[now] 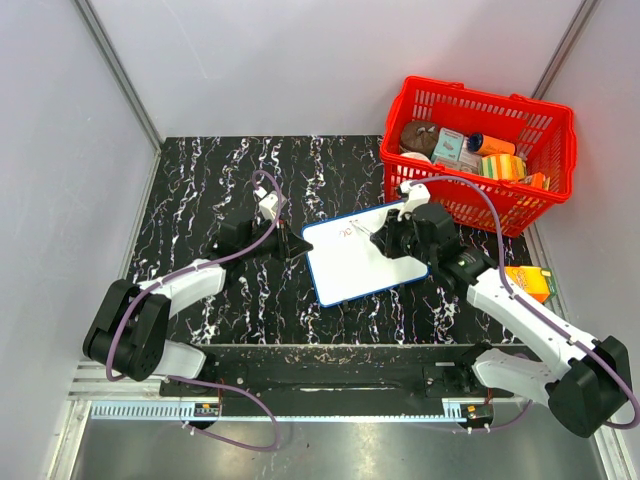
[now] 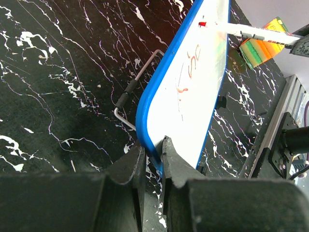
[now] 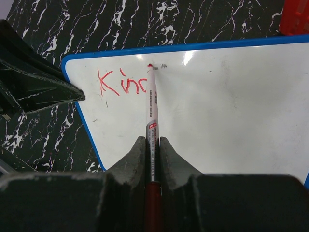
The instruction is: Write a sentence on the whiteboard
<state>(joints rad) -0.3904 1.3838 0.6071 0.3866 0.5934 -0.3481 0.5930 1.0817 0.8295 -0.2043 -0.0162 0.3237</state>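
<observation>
At frame centre the glossy whiteboard [image 1: 365,258] — rounded corners, thin blue rim — sits on the black marbled table [image 1: 200,190]. The left gripper [image 2: 153,157] pinches its rim; the right gripper [image 3: 152,145] squeezes a slim white marker [image 3: 151,96], its tip just beside the red letters [image 3: 120,84] "Kin".

Twin white-and-black arms, purple-cabled.
Left arm [image 1: 190,285] and right arm [image 1: 530,325]: white links, bulky black joints at seven and four o'clock, a purple cable [image 1: 262,177] along each; left hand [image 2: 152,152] and right hand [image 3: 152,145] have matte black wedge fingers.
</observation>
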